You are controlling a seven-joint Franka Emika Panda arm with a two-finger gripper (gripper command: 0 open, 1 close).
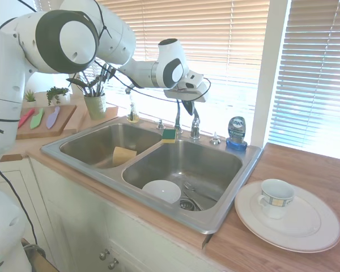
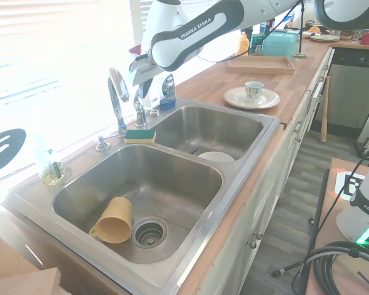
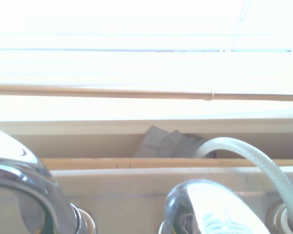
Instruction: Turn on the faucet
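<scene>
The faucet (image 1: 176,116) is a chrome gooseneck spout (image 2: 116,98) at the back rim of the double sink, with its small chrome lever handle (image 1: 195,126) (image 2: 139,112) just beside it. My gripper (image 1: 187,106) (image 2: 141,88) hangs shut against the upper part of the raised lever handle, pointing down at a tilt, with nothing held. The wrist view shows the spout (image 3: 24,190) and the top of the lever handle (image 3: 200,209) close up and blurred, against the bright window. No water shows at the spout.
A blue dish-soap bottle (image 1: 236,133) and a small round knob (image 1: 215,139) stand right of the lever. A green-yellow sponge (image 1: 169,135) lies on the divider. The sink (image 1: 246,164) holds a white bowl (image 1: 161,191) and a yellow cup (image 2: 112,221). A plate with a cup (image 1: 276,198) sits on the counter.
</scene>
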